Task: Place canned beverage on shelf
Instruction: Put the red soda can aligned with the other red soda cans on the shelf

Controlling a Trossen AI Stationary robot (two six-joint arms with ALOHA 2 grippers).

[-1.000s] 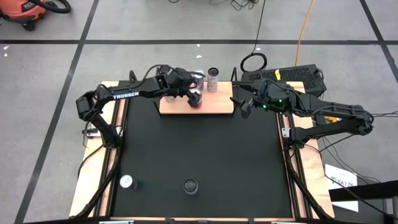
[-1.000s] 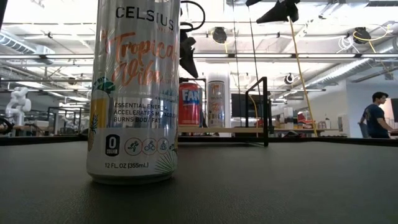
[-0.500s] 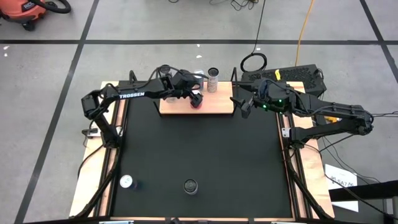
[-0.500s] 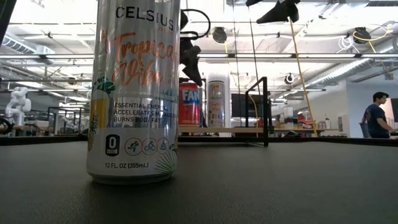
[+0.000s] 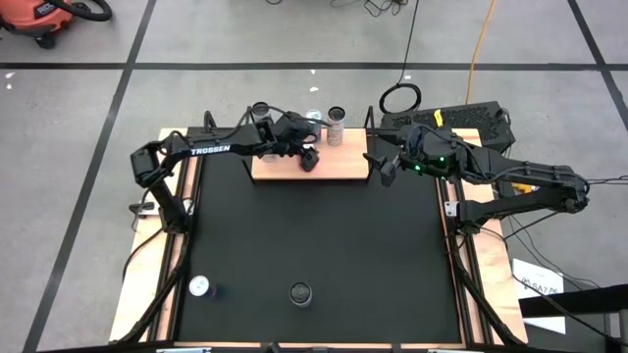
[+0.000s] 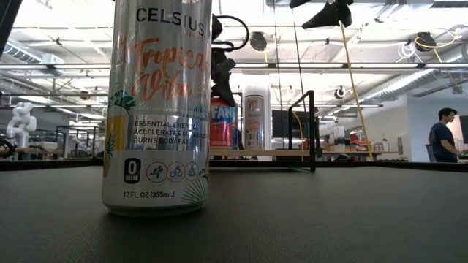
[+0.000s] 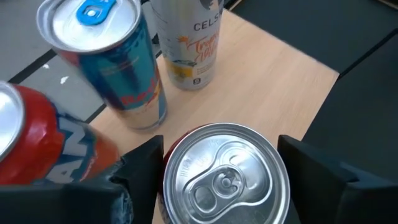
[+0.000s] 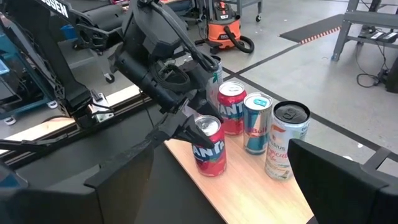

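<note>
Red can (image 7: 227, 180) upright on the wooden shelf (image 7: 273, 81), between the left gripper's (image 7: 221, 171) parted fingers.

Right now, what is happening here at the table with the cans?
The left end effector is over the wooden shelf, its fingers on either side of a red can standing on the board. Whether they grip it or have let go, I cannot tell. Four other cans stand beside it on the shelf. The right end effector waits open by the shelf's right end. Two more cans stand on the black mat.
</note>
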